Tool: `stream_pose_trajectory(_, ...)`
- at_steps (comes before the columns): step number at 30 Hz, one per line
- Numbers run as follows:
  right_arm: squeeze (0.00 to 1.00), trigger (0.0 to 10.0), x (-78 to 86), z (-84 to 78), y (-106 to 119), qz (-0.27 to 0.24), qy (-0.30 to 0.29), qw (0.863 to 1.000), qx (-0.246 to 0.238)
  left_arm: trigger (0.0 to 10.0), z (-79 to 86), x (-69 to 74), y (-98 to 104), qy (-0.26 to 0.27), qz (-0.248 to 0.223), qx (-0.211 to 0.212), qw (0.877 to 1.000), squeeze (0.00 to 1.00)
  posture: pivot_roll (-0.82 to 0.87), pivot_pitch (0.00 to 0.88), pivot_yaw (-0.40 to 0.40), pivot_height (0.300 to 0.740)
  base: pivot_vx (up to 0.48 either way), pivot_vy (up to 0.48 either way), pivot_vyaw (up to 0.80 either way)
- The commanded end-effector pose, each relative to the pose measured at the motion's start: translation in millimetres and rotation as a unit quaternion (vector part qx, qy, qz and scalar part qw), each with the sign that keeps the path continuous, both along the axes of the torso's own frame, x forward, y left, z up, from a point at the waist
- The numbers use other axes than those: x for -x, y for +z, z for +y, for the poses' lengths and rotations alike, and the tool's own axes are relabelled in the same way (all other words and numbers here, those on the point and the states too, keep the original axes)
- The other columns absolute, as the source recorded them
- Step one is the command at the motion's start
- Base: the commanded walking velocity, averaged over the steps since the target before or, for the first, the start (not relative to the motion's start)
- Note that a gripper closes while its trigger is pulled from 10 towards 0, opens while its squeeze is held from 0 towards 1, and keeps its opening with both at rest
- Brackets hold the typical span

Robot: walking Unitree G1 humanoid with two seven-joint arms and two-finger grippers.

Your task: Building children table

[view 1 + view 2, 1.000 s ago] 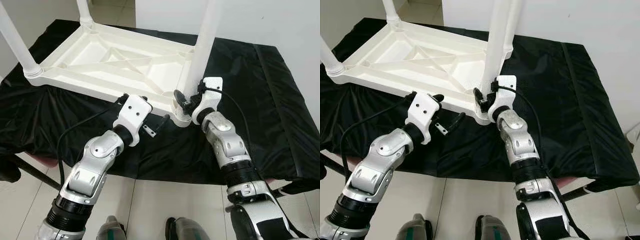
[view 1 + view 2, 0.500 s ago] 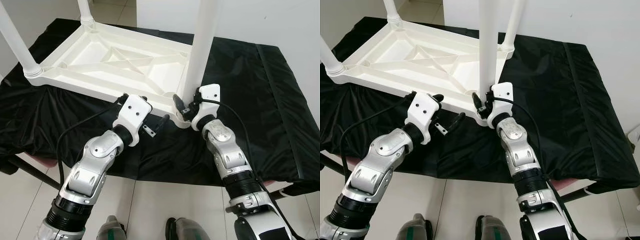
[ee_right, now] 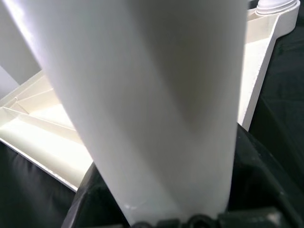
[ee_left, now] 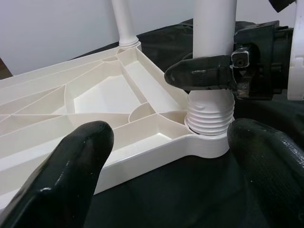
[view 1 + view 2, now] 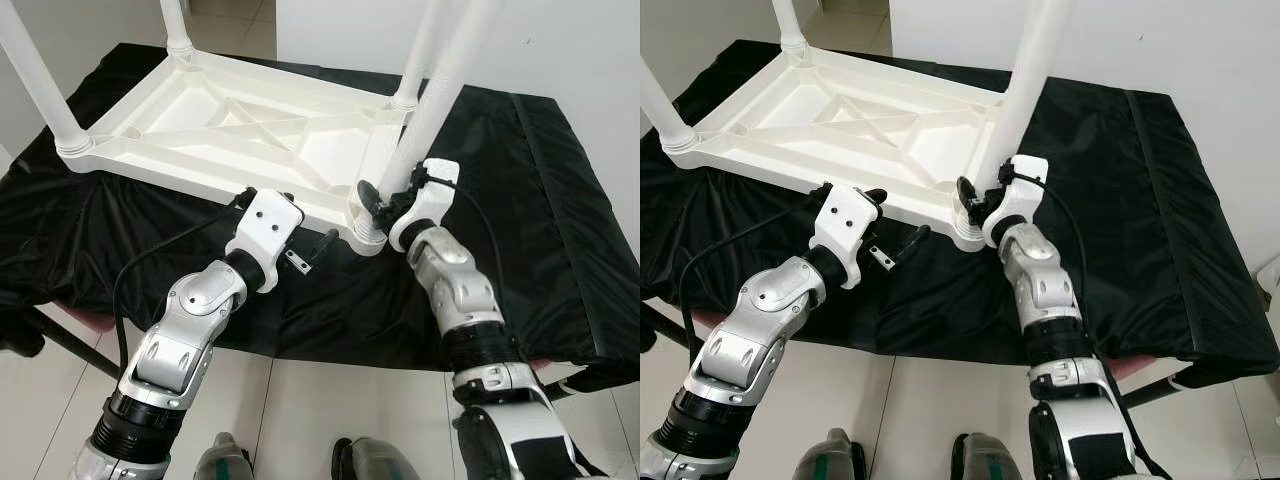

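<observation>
Right gripper (image 5: 383, 197), clamped on the fourth leg (image 5: 430, 100) at the near corner socket of the upturned tabletop (image 5: 250, 130), now tilts it rightward from upright, likely threading; left gripper (image 5: 318, 250) open beside.

Both silver arms reached forward. The left gripper (image 5: 318, 247) hovered with its 2 fingers (image 4: 71, 166) spread apart; the right gripper (image 5: 382, 197) was clamped around a white table leg (image 5: 430, 100).

The upturned children's table (image 5: 240, 125) and its legs (image 5: 435, 95) are plain white. It lies on a glossy black cloth (image 5: 540, 200). Both arms are silver, with black fingers (image 4: 204, 76).
</observation>
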State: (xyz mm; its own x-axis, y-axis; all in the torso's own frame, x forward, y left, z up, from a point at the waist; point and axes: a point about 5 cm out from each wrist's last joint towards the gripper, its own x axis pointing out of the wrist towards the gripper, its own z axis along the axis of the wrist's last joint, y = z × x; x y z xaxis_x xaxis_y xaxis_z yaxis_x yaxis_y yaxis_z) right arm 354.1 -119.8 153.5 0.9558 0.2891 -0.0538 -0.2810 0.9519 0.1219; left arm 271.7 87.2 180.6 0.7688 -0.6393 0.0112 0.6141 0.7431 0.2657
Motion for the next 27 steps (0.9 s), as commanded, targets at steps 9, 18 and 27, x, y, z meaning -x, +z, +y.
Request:
stream_pose_trajectory(9, 0.0, 10.0, 19.2, -5.5, -57, 0.095, 0.003, 0.992, 0.085, 10.0, -0.1, 1.2, 2, 0.0, -0.001, 0.0, 1.0, 0.0, 0.0, 0.083, -0.01, 0.74, 0.0, 0.0, 0.0)
stream_pose_trajectory(18, 0.0, 10.0, 31.3, 5.8, -63, 0.07, 0.036, 0.987, 0.142, 10.0, -0.6, 1.5, 2, -0.002, -0.001, 0.001, 1.0, 0.0, -0.01, 0.086, -0.007, 0.74, 0.0, 0.0, 0.0)
stream_pose_trajectory(27, 0.0, 10.0, 37.2, 15.1, -65, 0.056, 0.065, 0.982, 0.168, 10.0, -0.6, 2.1, 2, -0.003, 0.001, 0.001, 1.0, 0.0, -0.01, 0.092, -0.007, 0.74, 0.0, 0.0, 0.0)
